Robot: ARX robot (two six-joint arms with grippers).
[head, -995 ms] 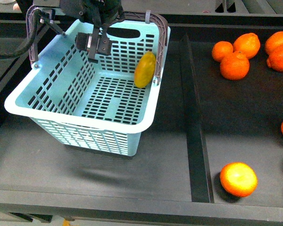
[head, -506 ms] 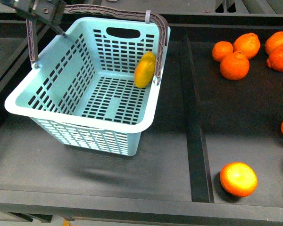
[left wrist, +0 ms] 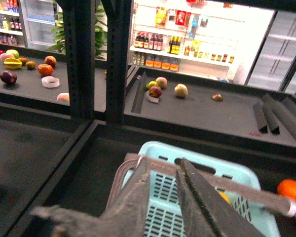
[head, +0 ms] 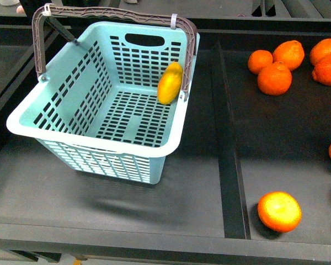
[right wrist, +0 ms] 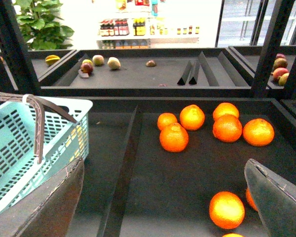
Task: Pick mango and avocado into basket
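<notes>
The light teal basket (head: 99, 138) stands on the dark shelf at the left. The yellow mango (head: 170, 83) lies inside it, leaning on end against the right wall. I see no avocado in the front view. Neither gripper shows in the front view. In the left wrist view my left gripper (left wrist: 160, 165) is shut and empty, high above the basket (left wrist: 212, 175), with a bit of the mango (left wrist: 223, 197) showing. In the right wrist view my right gripper (right wrist: 165, 202) is open and empty above the shelf, right of the basket (right wrist: 19, 148).
Several oranges (head: 275, 77) lie in the right compartment, one near the front edge (head: 279, 211). A raised divider (head: 227, 138) separates them from the basket. The basket's grey-brown handle (head: 116, 14) stands up. Far shelves with other fruit (left wrist: 180, 90) show behind.
My left arm, which was over the basket's back left corner, has risen up and out of the front view. The basket and mango stay in place.
</notes>
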